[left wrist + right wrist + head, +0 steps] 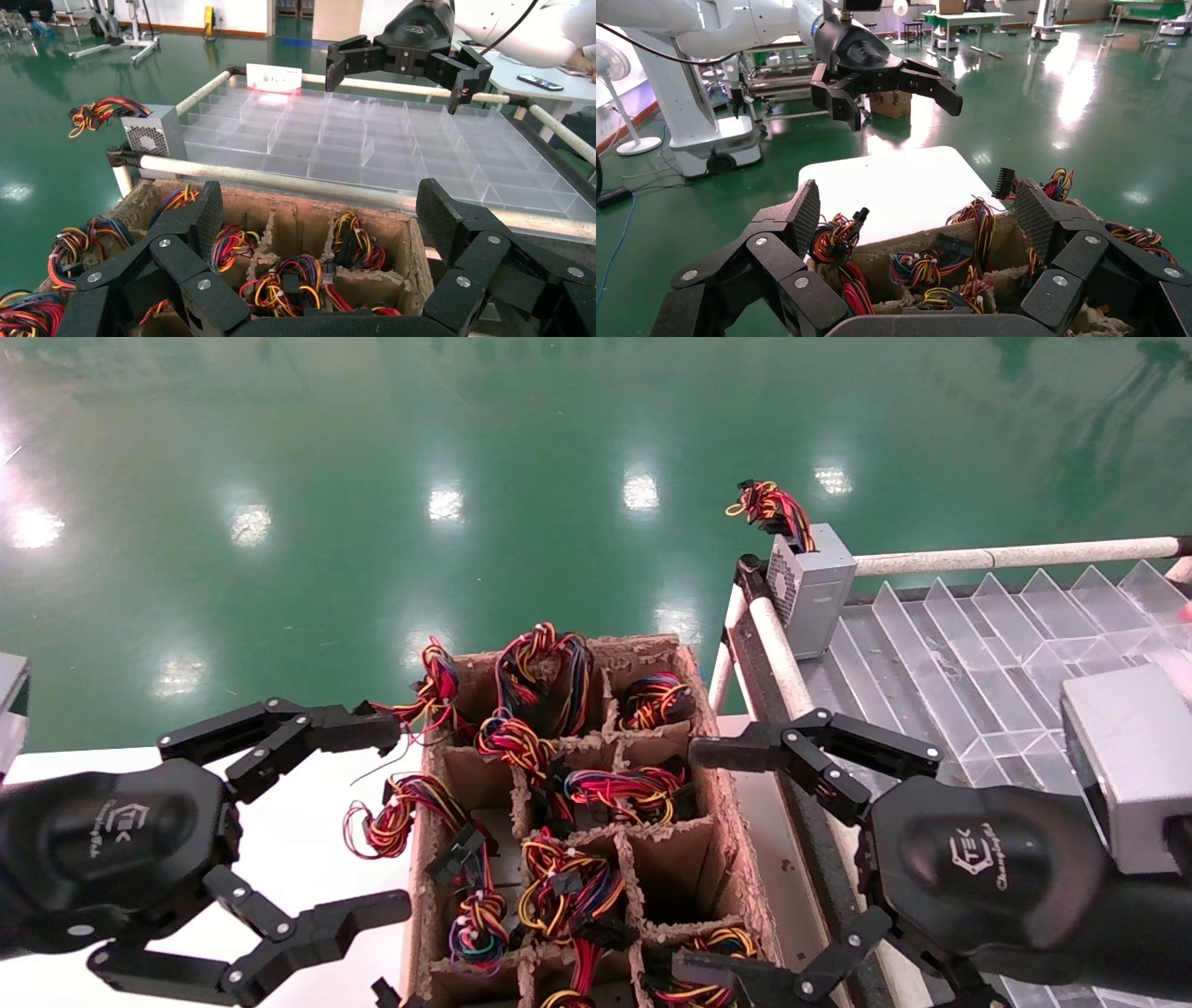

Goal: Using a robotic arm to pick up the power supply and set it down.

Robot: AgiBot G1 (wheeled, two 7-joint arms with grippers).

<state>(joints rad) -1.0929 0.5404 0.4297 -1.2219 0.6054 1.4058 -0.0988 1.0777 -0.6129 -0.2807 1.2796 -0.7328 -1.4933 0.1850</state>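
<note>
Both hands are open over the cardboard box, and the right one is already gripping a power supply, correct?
Not quite. Both hands hover open by the cardboard box, but the right hand grips nothing; the right wrist view shows only wire bundles beneath its spread fingers. The left hand is empty too. One power supply sits on the clear divider tray.

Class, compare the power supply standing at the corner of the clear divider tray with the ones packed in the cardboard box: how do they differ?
The power supply on the tray stands alone in the open, its grey case and vented side showing; those in the cardboard box sit sunk in cells, cases mostly hidden. Its wire bundle sticks up in a small bunch; the boxed ones' wires spill over the dividers. Both have red, yellow and black wires. Neither the left gripper nor the right gripper holds any.
</note>
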